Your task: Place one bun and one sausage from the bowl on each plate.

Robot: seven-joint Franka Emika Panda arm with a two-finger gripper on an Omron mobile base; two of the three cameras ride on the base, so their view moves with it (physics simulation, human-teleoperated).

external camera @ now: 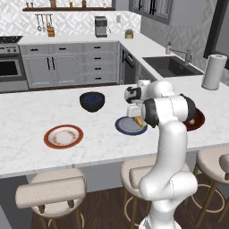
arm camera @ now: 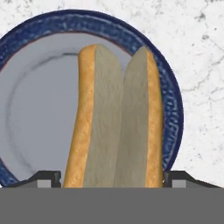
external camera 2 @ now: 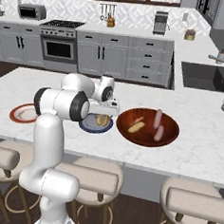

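Gripper spread wide over a bun on the blue plate

Gripper (arm camera: 112, 177) is what I watch first in the hand view; its two dark fingertips (arm camera: 47, 177) stand far apart, one on each side of a split bun (arm camera: 116, 118); I cannot tell whether they touch it. That bun lies on the slate-blue plate (arm camera: 35, 105), cut face up, pale inside with an orange-brown crust along both long edges; it sits toward one side of the plate. From the right base view I see the reddish-brown bowl (external camera 2: 147, 127) just beside that plate on the marble counter (external camera 2: 197, 139); inside lie a second bun (external camera 2: 135, 126) and two sausages (external camera 2: 157, 118). From the left base view the white plate with the orange-red rim (external camera: 63, 136) sits well apart, and a dark blue-black bowl (external camera: 92, 101) stands behind.
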